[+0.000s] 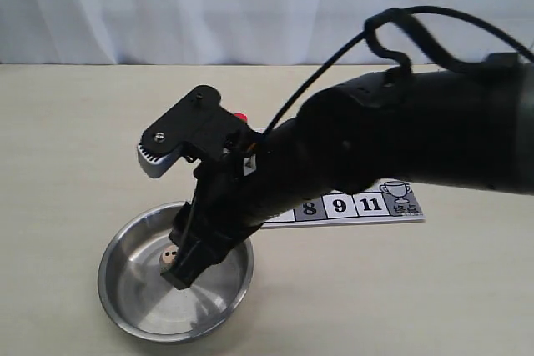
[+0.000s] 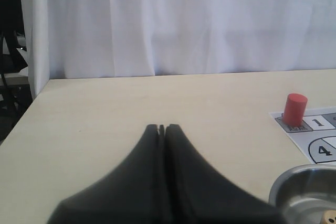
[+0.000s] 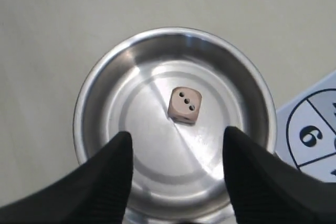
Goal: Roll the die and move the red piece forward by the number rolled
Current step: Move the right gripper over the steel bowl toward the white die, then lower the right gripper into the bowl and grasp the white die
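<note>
Die: loose on the floor of the steel bowl, three pips up.
Bowl: toward the counter's near edge, just beside the board.
Right fingers: spread wide over the bowl, clear of the die.
Left fingers: pressed together, holding nothing.
Red piece: upright on the board's end square beside the 1, nearer the counter's curtained far edge.

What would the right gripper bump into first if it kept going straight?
The right gripper would probably reach the steel bowl floor, its open fingers straddling the die; depth is unclear.
</note>
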### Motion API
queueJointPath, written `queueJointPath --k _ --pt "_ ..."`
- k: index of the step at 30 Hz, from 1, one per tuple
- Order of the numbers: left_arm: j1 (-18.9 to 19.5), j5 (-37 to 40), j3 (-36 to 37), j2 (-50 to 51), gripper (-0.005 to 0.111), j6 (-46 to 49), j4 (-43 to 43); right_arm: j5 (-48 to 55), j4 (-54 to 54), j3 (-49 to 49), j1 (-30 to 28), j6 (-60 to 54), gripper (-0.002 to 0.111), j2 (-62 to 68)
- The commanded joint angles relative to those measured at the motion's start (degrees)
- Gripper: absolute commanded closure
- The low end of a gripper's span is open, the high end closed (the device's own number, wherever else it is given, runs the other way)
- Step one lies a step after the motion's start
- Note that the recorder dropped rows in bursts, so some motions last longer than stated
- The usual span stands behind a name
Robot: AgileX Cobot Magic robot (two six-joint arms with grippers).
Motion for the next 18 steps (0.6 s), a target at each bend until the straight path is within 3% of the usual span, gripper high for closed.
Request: queueJointPath --k 1,7,11,18 --pt "-0.09 -0.59 0.18 -0.13 0.107 0.02 -0.1 2.2 -0.35 -5.22 0.2 1.69 0.058 5.66" --pt "-0.09 -0.59 0.18 -0.13 0.107 0.02 -0.1 2.03 -0.35 -9.53 0.2 3.92 0.057 12.15" --pt "-0.09 -0.59 0.18 -0.13 0.107 0.02 -0.1 2.0 -0.35 -11.99 0.2 6.46 0.044 16.95" --pt "-0.09 -0.59 0.18 -0.13 0.107 0.02 -0.1 -4.6 -0.21 -12.25 0.72 5.8 0.045 21.66"
